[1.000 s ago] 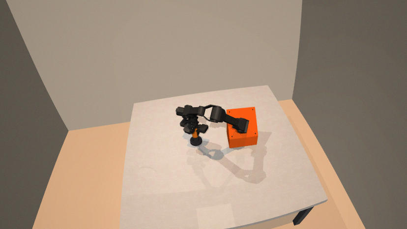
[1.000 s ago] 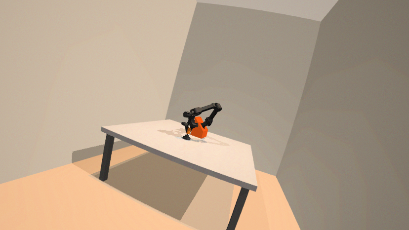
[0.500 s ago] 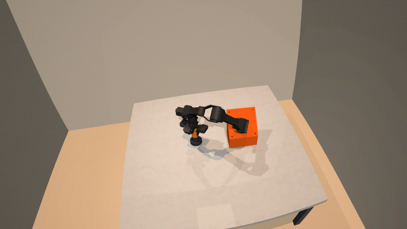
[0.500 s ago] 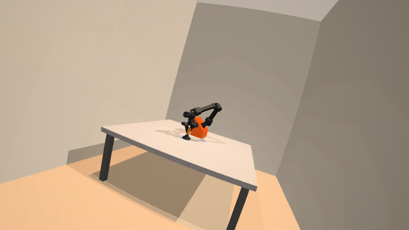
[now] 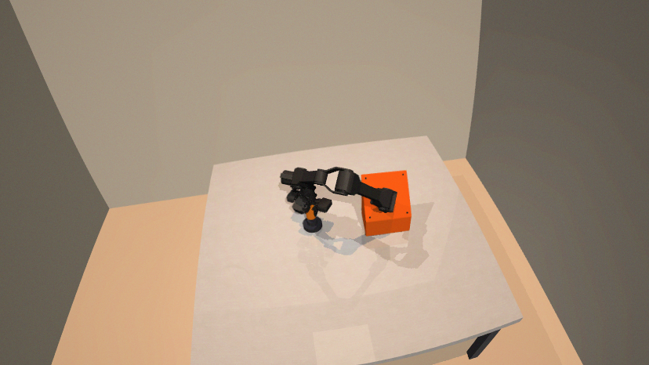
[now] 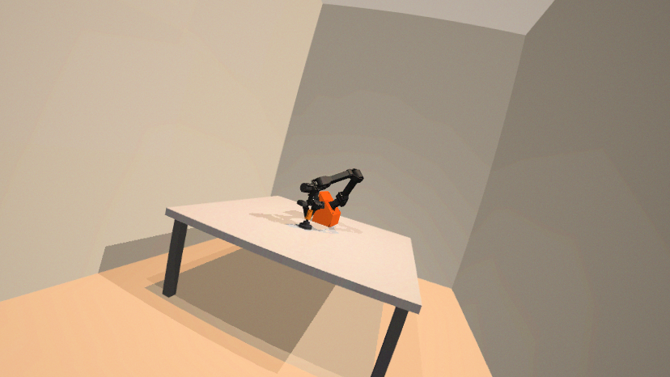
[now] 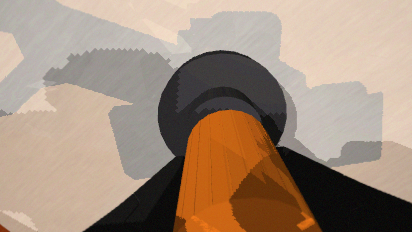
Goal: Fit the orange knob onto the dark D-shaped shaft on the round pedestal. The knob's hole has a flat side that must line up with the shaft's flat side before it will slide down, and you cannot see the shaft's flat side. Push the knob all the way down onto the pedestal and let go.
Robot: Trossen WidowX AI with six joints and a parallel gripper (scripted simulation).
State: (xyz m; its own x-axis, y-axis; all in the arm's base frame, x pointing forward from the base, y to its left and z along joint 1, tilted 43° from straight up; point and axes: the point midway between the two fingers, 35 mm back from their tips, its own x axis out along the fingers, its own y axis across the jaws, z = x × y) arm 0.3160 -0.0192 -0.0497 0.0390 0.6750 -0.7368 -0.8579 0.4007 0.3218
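The orange knob is upright between the fingers of my gripper, which is shut on it. The black fingers flank the knob at the bottom of the wrist view. The dark round pedestal stands on the table directly below the knob. The knob's lower end is over the pedestal's raised middle, with dark pedestal showing under it. The shaft is hidden, and I cannot tell how far the knob sits on it. The hole and both flat sides are hidden too.
The orange block at the arm's base stands to the right of the pedestal on the pale table. The arm reaches from the block over to the pedestal. Shadows of the arm lie around the pedestal.
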